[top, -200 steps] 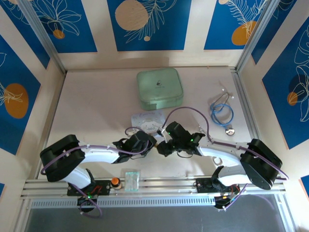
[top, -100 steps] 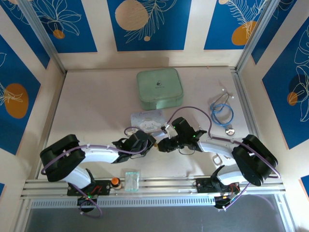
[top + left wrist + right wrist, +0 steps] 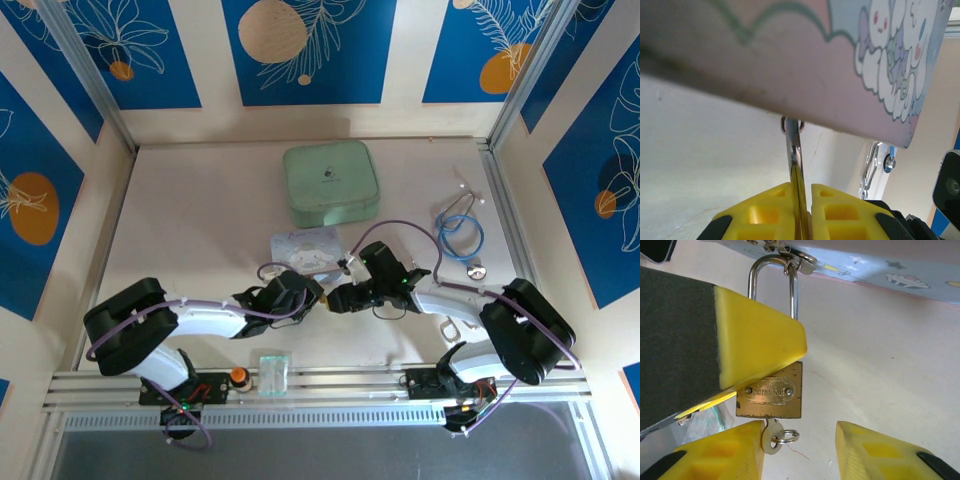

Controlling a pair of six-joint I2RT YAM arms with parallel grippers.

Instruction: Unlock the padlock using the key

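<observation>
Parted since a second ago, the right gripper [image 3: 799,434] now has its jaws standing open on either side of the key [image 3: 771,436]. The key hangs in the keyway under the brass padlock [image 3: 771,397], probably let go for a fresh grip. The left gripper [image 3: 801,189] is clamped on the padlock to steady it against twisting. The shackle [image 3: 792,290] threads the clasp of the lilac cartoon tin [image 3: 790,65]. Whether it has sprung cannot be told.

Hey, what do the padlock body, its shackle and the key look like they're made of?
Padlock body: likely brass, dull golden with scuffs and tarnish. Shackle: probably steel, bright silver and glossy. Key: pale silvery metal, duller; the alloy cannot be told.
</observation>
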